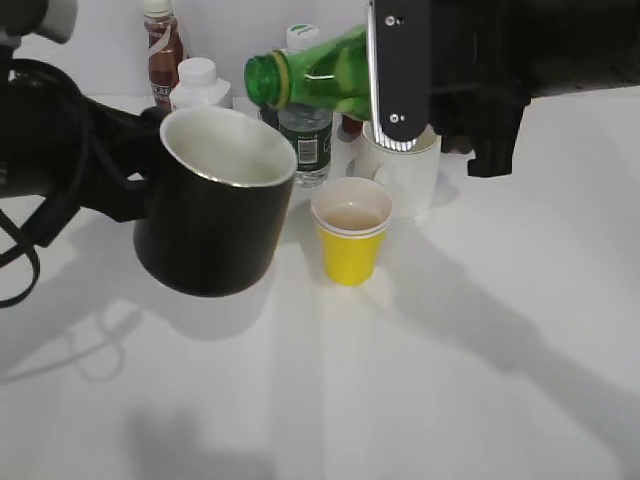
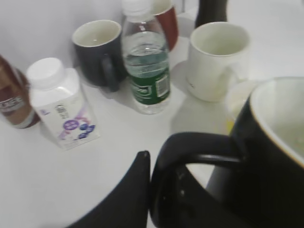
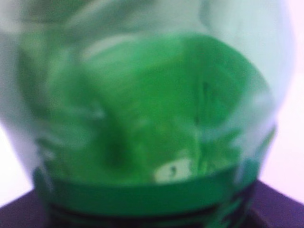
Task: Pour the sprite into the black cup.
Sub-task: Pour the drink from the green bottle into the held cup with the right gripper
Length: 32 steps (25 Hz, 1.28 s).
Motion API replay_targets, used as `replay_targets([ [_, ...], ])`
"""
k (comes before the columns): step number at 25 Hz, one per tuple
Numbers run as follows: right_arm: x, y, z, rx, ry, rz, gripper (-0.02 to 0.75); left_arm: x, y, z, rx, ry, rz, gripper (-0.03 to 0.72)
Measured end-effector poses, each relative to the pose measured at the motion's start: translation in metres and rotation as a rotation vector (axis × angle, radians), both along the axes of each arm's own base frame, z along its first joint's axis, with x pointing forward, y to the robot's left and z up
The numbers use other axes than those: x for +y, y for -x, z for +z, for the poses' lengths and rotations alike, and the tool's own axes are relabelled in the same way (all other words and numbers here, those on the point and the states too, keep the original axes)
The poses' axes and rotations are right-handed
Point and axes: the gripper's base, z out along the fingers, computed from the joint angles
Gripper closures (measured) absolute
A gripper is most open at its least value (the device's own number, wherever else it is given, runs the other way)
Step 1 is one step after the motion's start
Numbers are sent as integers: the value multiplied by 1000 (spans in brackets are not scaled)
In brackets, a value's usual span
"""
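Observation:
The black cup is held up off the table, tilted, white inside showing. My left gripper is shut on its black loop handle; the cup's rim shows in the left wrist view. The sprite is tipped almost level, its open green mouth pointing left just above the cup's far rim. My right gripper is shut on the bottle's body; its near fingertip is visible. The right wrist view is filled by the blurred green bottle. No liquid stream is visible.
A yellow paper cup stands beside the black cup. Behind are a white mug, a clear water bottle with a green label, a small dark mug, a dark red mug, a white bottle and a brown bottle.

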Motion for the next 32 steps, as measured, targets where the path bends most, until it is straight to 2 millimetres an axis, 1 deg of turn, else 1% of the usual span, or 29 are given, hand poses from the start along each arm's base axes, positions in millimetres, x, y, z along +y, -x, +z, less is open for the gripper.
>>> replay_targets([
  [5, -1, -2, 2, -61, 67, 32, 322, -8, 4, -2, 7, -2, -33, 629],
  [14, 1, -4, 7, -168, 152, 110, 322, -8, 5, -3, 19, -11, -32, 629],
  [21, 1, -4, 8, -199, 188, 129, 322, -7, 5, -4, 24, -15, -31, 629],
  [32, 2, -4, 8, -207, 191, 137, 322, -7, 5, -4, 26, -17, -31, 629],
])
